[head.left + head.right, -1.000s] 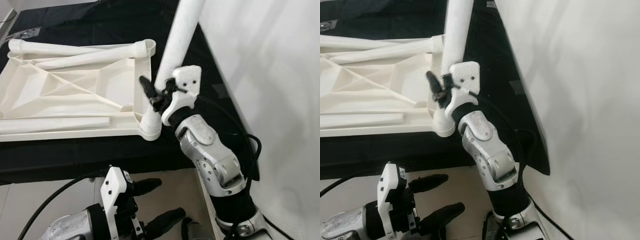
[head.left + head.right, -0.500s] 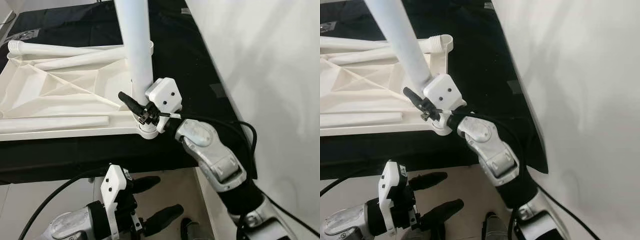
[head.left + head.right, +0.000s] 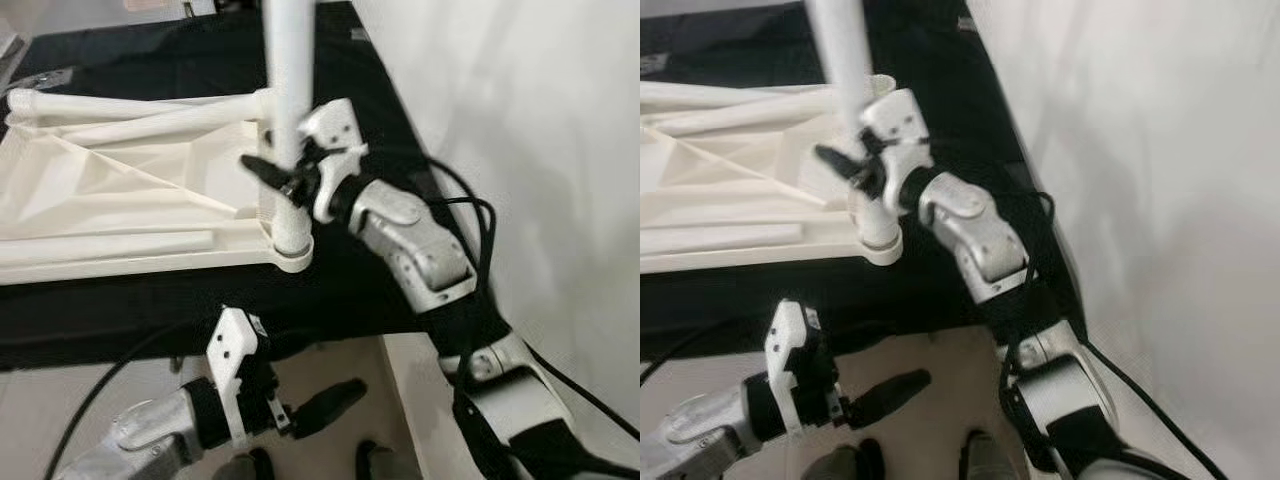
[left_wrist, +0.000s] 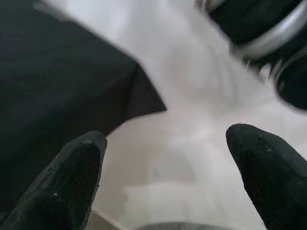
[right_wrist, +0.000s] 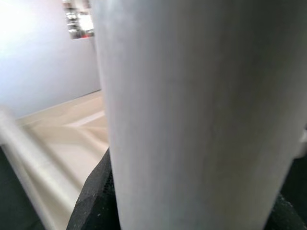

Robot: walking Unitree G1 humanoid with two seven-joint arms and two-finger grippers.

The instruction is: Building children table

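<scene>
- We see a black cloth [image 3: 150, 300] covering the work surface, with a white wall [image 3: 540, 120] just beside it on the robot's right.
- On the cloth we note the white table top [image 3: 110, 190], lying underside up so its ribs show. Its near right corner socket [image 3: 293, 253] sits at the cloth's front edge.
- We count three loose white legs [image 3: 120, 103] lying flat on the table top: two along the far edge, one [image 3: 110, 243] along the near edge.
- We record one white leg [image 3: 289, 110] standing upright, its lower end in the near right corner socket.
- The right gripper [image 3: 290, 172] is clamped on this upright leg a little above the socket; in the right wrist view the leg [image 5: 192, 115] sits right between the black fingers [image 5: 96, 196].
- The left gripper [image 3: 320, 405] hangs low in front of the table over the pale floor [image 3: 120, 385], fingers spread apart and holding nothing; the left wrist view shows both fingertips [image 4: 72, 177] well apart.
</scene>
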